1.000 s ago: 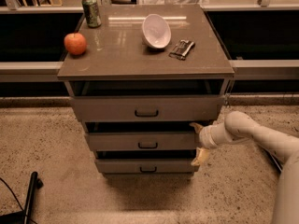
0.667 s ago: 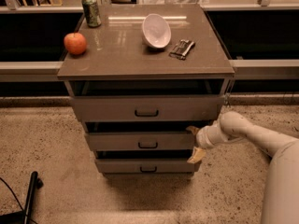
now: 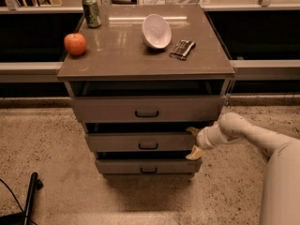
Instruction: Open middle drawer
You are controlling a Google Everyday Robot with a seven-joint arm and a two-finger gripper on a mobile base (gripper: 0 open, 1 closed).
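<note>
My tool [image 3: 194, 142] is at the right end of the wide, shallow grey-brown middle drawer [image 3: 136, 142], second of three in the grey-brown desk [image 3: 140, 64]. Its fingers are spread, one above that corner and one below (the front's edge pinched between them, as far as I can judge). I take this as the grasp step. Next I need only a straight pull outward.

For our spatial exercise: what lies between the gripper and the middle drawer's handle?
Only bare drawer front, in the camera view: the gripper is at the right end of the middle drawer, the handle at its centre.
</note>
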